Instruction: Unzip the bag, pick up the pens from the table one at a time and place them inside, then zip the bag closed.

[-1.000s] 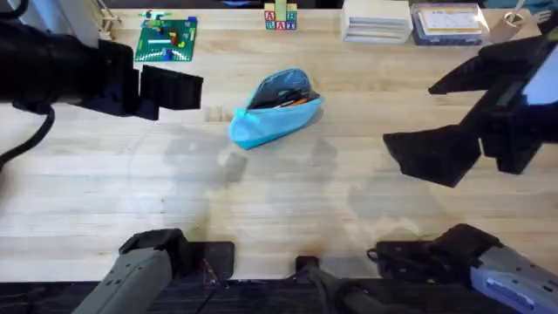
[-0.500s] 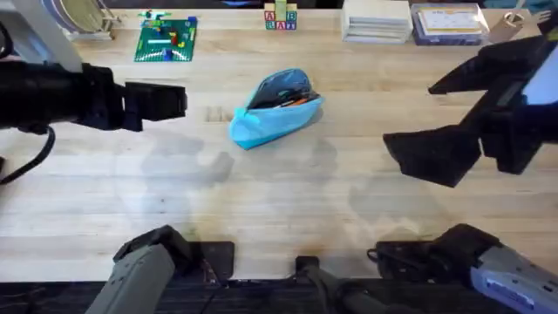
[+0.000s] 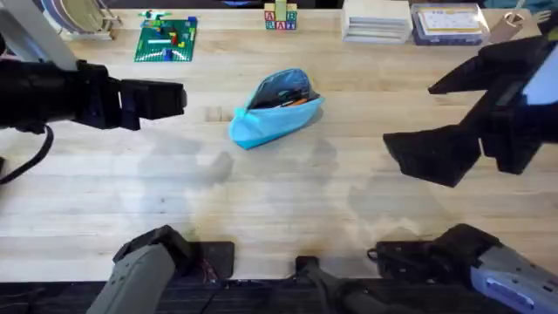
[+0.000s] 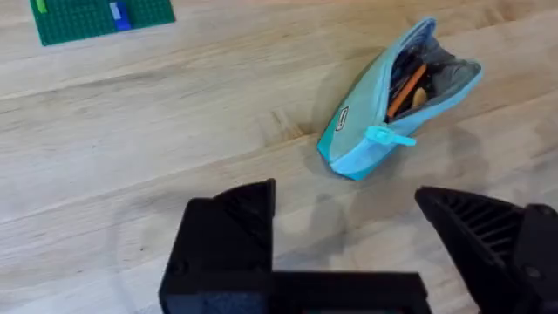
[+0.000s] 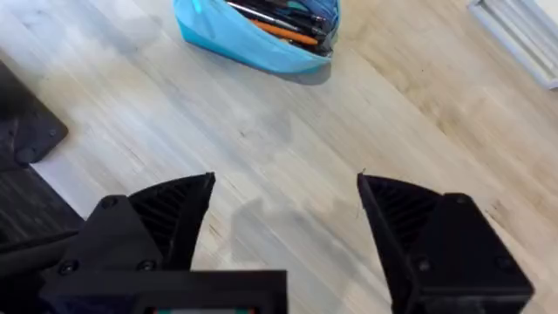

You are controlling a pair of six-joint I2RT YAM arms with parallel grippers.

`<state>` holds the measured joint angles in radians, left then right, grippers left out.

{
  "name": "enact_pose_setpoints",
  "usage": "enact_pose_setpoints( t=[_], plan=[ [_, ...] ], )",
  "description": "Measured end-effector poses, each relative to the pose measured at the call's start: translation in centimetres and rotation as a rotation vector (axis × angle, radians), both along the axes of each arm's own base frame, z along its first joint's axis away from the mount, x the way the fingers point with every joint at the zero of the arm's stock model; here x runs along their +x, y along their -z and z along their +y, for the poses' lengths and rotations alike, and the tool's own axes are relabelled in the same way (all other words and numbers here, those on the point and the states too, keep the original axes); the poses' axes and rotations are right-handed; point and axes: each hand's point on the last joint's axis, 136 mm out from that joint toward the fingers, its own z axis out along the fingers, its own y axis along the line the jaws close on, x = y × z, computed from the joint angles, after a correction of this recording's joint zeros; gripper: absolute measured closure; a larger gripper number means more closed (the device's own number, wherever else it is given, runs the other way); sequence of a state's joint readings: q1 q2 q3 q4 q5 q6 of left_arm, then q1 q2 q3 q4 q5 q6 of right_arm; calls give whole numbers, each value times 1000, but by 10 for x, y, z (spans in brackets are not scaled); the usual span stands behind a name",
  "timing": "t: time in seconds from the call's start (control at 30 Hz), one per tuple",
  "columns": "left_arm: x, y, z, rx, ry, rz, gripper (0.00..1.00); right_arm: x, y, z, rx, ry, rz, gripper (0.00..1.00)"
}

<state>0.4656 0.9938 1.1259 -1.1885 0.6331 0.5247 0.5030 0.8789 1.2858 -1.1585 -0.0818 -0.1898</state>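
Toward the left edge of the table (image 3: pixel 288 209), the left gripper (image 3: pixel 170 98) hangs above the wood with nothing in its grasp; the left wrist view shows its fingers (image 4: pixel 228 244) spread wide, with bare planks between them. Beyond it, near the far left corner, lies a green building-brick plate (image 3: pixel 166 39) with small coloured pieces on it. Around the middle of the tabletop, nearer the far edge than the near one, sits the bag (image 3: pixel 275 109) — a light blue pouch lying at a slant, its zipper open and its mouth gaping. Inside it the pens show: the orange pen (image 4: pixel 405 90) lies along the opening, and a dark pen (image 5: pixel 261 12) rests just beside it among other dark shapes that cannot be told apart. The zipper pull (image 4: pixel 384 135) hangs over the pouch's side. At the far edge stand small letter blocks (image 3: pixel 280 17), then a white stack (image 3: pixel 376 21) and a blue-lidded box (image 3: pixel 447 23). Over the right edge the right gripper (image 3: pixel 440 118) hovers well apart from the bag — its fingers (image 5: pixel 170 214) wide open and holding nothing.
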Motion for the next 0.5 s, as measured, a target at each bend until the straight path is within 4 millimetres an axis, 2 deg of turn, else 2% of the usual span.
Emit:
enact_pose_setpoints(
  t=[0.5],
  plan=[
    [-1,0,0,26,33,-14,7,0,0,0,-1,0,2,5]
  ],
)
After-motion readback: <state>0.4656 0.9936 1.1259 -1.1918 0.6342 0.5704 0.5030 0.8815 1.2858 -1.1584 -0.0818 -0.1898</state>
